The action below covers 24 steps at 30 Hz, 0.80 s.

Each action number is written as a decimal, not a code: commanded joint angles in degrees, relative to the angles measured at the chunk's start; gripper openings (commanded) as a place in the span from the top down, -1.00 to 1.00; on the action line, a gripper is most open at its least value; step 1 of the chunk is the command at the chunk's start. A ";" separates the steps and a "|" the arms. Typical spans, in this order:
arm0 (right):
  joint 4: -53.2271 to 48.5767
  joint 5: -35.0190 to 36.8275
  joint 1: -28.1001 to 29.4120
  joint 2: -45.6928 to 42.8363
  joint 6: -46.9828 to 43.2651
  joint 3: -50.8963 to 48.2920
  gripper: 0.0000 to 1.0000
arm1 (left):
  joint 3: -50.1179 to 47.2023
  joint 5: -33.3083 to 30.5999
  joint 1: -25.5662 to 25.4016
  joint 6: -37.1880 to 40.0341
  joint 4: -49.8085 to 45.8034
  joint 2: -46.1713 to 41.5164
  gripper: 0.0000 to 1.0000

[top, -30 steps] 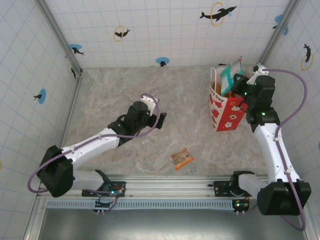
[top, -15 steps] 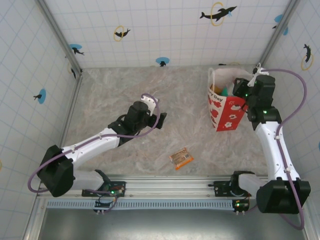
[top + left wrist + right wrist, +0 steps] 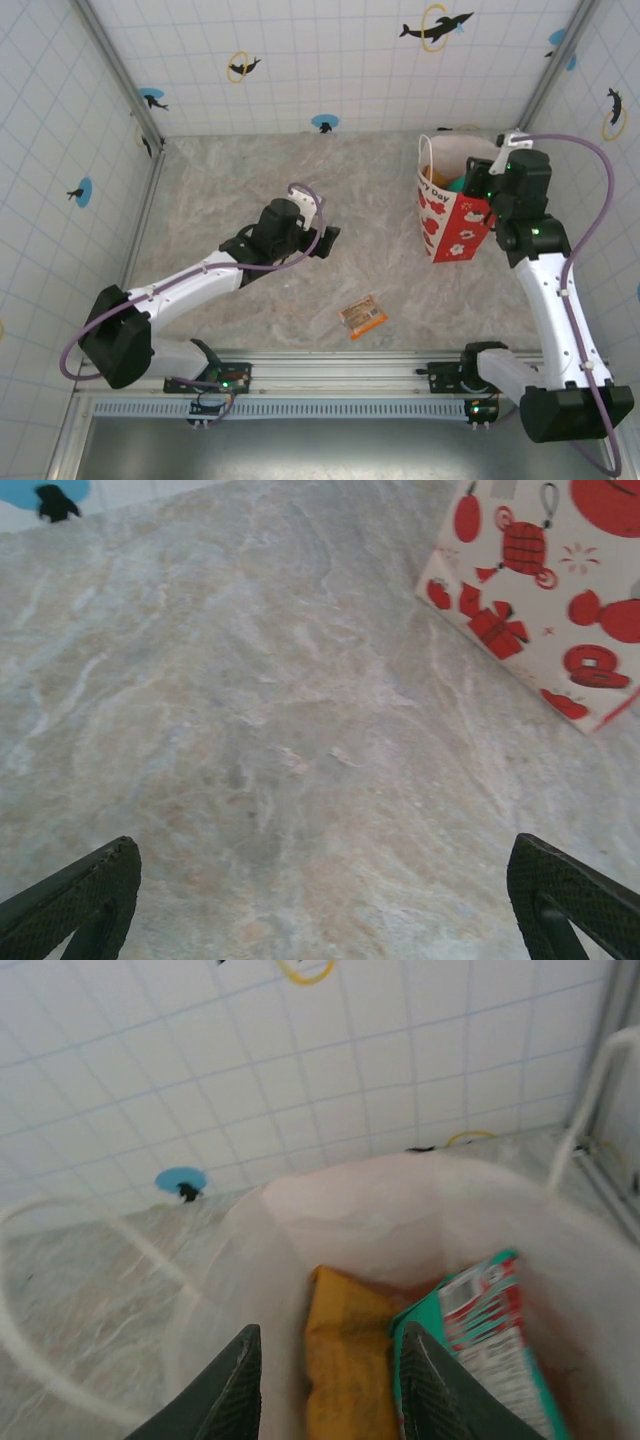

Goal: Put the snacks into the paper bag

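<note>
With the teal packet inside the paper bag and your right claw open and empty above its mouth, this drop looks done; next bring the wide-open left claw over the wrapped bar lying on the table.

A: Where's the paper bag?
B: Upright, far right of the table, close to the back wall. Right gripper is over its mouth, by the right rim.
A: Anything in it?
B: Yep. Rt wrist view looks down into the bag: left-hand packet & right-hand packet side by side, below the gripper.
A: And outside it?
B: Wrapped bar lies flat nr the front edge, in front & left of the bag, well apart. Left gripper is over mid-table, behind the bar, left of the bag. In the left wrist view the bag is upper right, w/ bare table ahead of the gripper.
</note>
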 commanded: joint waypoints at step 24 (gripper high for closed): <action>-6.64 -1.14 26.42 -24.60 26.06 -29.09 0.25 | -5.15 24.60 -1.00 -16.59 -7.01 12.16 -0.33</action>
